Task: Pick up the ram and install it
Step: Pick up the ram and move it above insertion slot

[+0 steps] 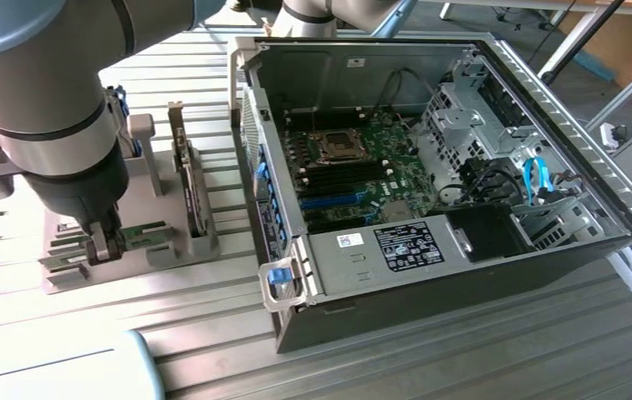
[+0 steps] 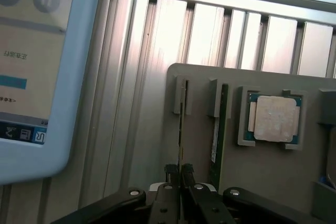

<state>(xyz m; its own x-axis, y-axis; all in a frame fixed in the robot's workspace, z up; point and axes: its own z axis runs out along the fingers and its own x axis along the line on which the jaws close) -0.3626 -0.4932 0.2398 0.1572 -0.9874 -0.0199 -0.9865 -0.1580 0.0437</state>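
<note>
Our hand (image 2: 179, 169) is pinched on the ram (image 2: 181, 124), edge-on in a slot of the grey holder (image 2: 199, 129) on the worktop (image 2: 136, 103), and we reckon so thin a grip could slip or jam against the slot walls

You have bright daylight in both views. In the exterior view the ribbed metal table (image 1: 216, 333) washes out almost to white toward the exterior view's lower left, and the tablet (image 1: 82, 367) there is bleached by glare. The inside of the open computer case (image 1: 328, 75) is evenly lit, with soft shadows only. In the wrist view strong sheen runs along the table ribs, the tablet screen glows pale, and the gripper (image 2: 180, 170) shows as a dark shape against them.
</note>
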